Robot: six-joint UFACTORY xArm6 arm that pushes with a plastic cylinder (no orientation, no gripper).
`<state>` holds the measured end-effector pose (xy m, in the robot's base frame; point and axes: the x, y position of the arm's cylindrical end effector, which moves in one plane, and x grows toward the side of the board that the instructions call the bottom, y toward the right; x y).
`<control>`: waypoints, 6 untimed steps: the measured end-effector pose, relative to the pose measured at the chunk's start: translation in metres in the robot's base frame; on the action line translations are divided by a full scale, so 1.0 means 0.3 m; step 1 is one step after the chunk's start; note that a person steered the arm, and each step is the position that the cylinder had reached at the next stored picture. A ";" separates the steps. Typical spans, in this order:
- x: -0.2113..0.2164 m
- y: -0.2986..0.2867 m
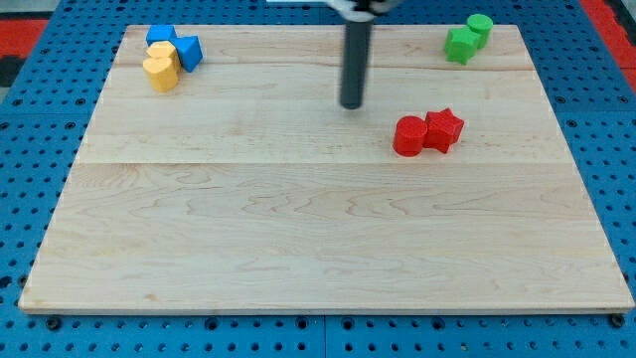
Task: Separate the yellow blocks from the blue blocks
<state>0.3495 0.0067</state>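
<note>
Upper left of the frame: four blocks bunched tight near the corner of the wooden board [318,249]. Two blue, two yellow. One blue block [160,36] sits nearest the board's top edge; shape unclear. A second blue block [189,51], angular, lies just to its right and slightly lower. A yellow block [164,52] is wedged between the two blues, touching both. A second yellow block [159,73], rounded in outline, sits just below the first, touching it. Yellows and blues are in contact, not separated.

Top centre: the dark rod comes down from the frame's top edge. My tip [351,103] rests on bare wood, well apart from the blue-yellow cluster to its left. No jaws on this rod, so nothing spread, pressed or pinched; the tip touches no block.

Right of centre: red cylinder [408,136] and red star-shaped block [443,130] side by side, touching, lower right of the tip and near it.

Upper right: green block [460,44], angular, touching a green cylinder [480,29] beside it, close to the board's top edge.

Blue pegboard surface [40,149] surrounds the board.
</note>
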 end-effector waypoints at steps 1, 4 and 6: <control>0.157 -0.243; -0.044 -0.989; -0.374 -0.991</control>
<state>0.2373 -0.2908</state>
